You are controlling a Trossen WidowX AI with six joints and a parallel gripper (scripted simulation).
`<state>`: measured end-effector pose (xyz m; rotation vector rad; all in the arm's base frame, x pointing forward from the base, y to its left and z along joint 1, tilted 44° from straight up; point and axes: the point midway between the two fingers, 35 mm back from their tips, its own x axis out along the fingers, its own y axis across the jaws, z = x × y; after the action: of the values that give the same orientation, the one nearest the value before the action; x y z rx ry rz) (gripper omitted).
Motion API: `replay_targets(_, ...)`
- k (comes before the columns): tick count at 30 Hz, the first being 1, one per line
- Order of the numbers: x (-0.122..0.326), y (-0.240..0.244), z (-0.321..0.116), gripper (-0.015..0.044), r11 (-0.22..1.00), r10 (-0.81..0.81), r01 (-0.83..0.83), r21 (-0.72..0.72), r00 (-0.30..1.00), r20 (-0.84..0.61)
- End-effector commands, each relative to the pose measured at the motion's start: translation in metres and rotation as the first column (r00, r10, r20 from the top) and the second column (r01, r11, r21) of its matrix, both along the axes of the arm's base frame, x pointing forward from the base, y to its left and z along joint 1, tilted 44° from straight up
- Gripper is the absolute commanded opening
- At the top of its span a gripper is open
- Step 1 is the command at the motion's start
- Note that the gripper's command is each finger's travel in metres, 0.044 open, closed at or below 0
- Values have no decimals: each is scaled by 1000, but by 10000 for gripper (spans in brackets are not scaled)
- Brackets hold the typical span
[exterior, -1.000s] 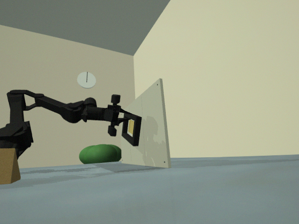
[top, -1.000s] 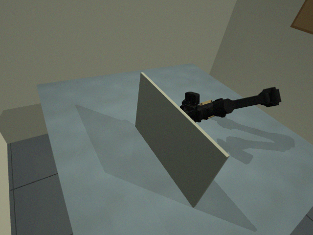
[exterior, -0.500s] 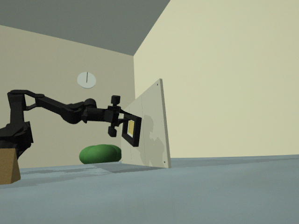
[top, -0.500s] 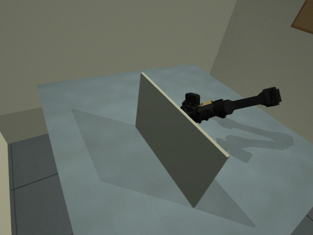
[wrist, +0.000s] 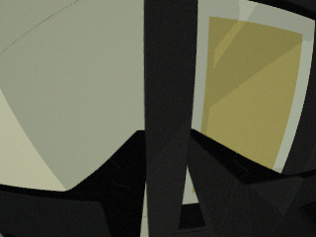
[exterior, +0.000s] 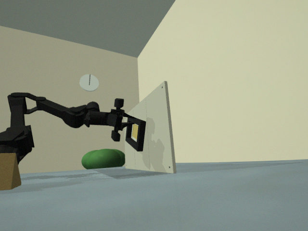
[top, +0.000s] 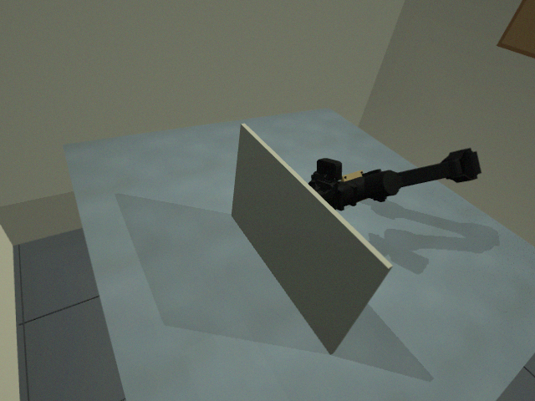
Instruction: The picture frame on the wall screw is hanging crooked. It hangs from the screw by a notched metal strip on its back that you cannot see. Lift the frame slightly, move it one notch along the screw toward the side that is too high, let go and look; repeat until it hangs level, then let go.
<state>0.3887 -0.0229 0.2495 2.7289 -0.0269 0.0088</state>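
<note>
The black picture frame (exterior: 141, 137) (wrist: 170, 64) has a white mat and a yellow picture. In the exterior view it is in front of the pale upright panel (exterior: 161, 109) (top: 302, 241) and looks tilted, though the view is steeply angled. My gripper (exterior: 131, 120) (wrist: 165, 137) is shut on one bar of the frame, which looks like the upper one; the wrist view shows this bar between both fingertips. The screw and the notched strip are hidden. I cannot tell whether the strip rests on the screw. In the top view the panel hides the frame and fingertips.
The panel stands on the blue-grey table (top: 172, 164) (exterior: 99, 206). A tan block (exterior: 8, 171) is under the arm's base. A green rounded bush (exterior: 104, 159) and a wall clock (exterior: 89, 82) are in the background. A brown board (top: 520, 32) shows at upper right in the top view.
</note>
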Motion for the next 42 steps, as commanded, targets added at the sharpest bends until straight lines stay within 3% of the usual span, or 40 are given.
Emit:
replay_targets(1,0,0,0,0,1000,0,0,-5,1000,0)
replay_targets(42,0,1,0,0,976,-3,2,-218,1000,-4)
